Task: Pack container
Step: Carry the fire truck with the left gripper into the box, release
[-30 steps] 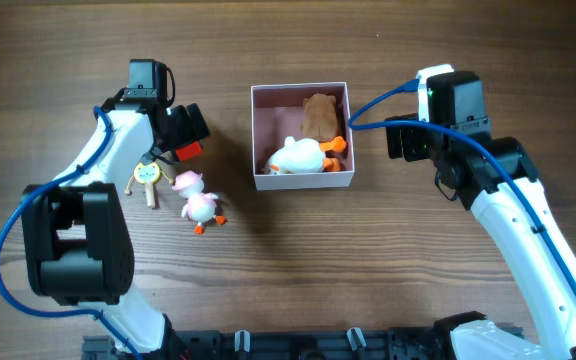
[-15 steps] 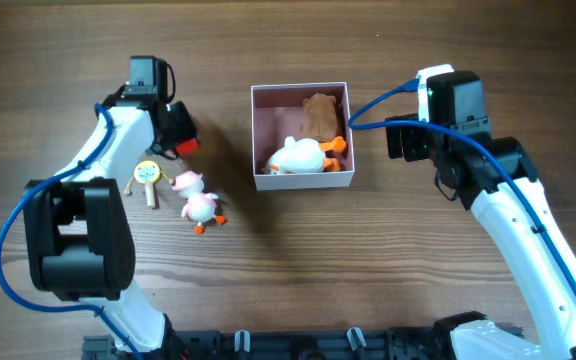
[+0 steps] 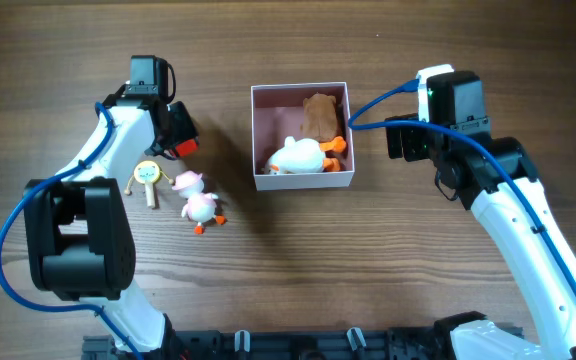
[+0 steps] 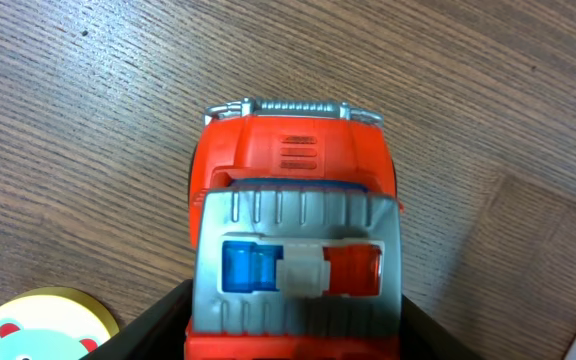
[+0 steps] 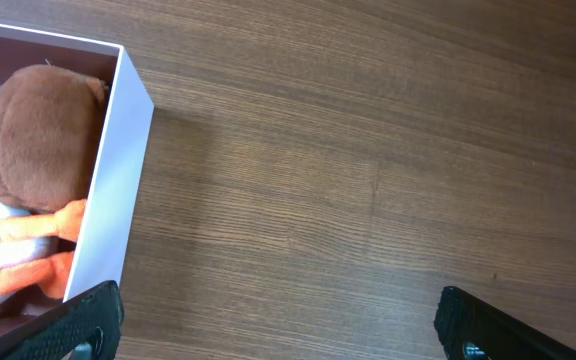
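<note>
Left fingers (image 4: pixel 168 325) clamped on red toy truck (image 4: pixel 293 170) near yellow bear disc (image 4: pixel 28 325); right fingers (image 5: pixel 68 325) spread wide, empty, just beside container (image 5: pixel 113 170) holding brown plush (image 5: pixel 33 135), white duck (image 3: pixel 296 155).

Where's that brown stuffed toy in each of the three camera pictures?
Overhead: brown plush toy in the container's upper right corner, upper middle of picture.
Left wrist: not in it.
Right wrist: at the left edge, behind the container's white side wall.
Shared landmark: that white wall, beside the toy in both.
</note>
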